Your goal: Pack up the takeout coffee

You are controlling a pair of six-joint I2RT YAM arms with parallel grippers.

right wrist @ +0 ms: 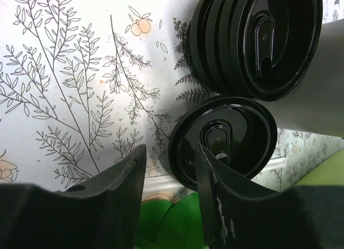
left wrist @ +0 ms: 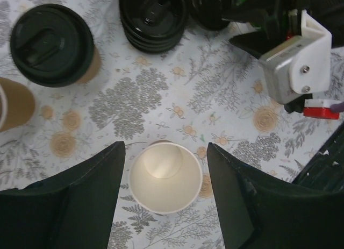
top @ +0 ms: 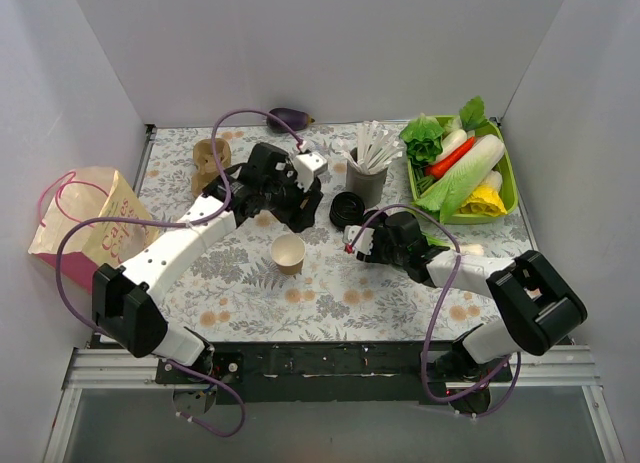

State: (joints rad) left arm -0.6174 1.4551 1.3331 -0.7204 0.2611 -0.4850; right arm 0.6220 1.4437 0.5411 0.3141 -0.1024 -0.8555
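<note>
1. Your left gripper (left wrist: 165, 150) is open high above the table, with its fingers not yet around the cup (top: 288, 253). The cup stands upright and lidless near the middle of the table (top: 330, 295).
2. Your right gripper (right wrist: 171, 149) is also open, its jaws astride the near rim of a loose lid (right wrist: 236, 136). That lid lies just beside the lid stack (right wrist: 258, 39). One finger crosses the lid's top and the other stands outside the rim with a gap showing, so nothing is clamped yet.
3. The step in hand looks like capping the cup. Close the right jaws on the rim only, not deep over the top, so the fingers don't get in the way when you seat the lid.
4. Lift straight up before you travel. The stack and the grey cup (top: 367, 178) are close enough to catch.
5. Lower the left jaws and close them gently around the cup's middle, since a paper wall will likely buckle under a hard squeeze.
6. Bring the lid over level and centred, then press down evenly. If it goes on tilted, it may well seat on one side only.
7. A lidded cup (left wrist: 51, 44) stands nearby, so keep clear of it. The bag (top: 85, 223) lies well apart at the left.
</note>
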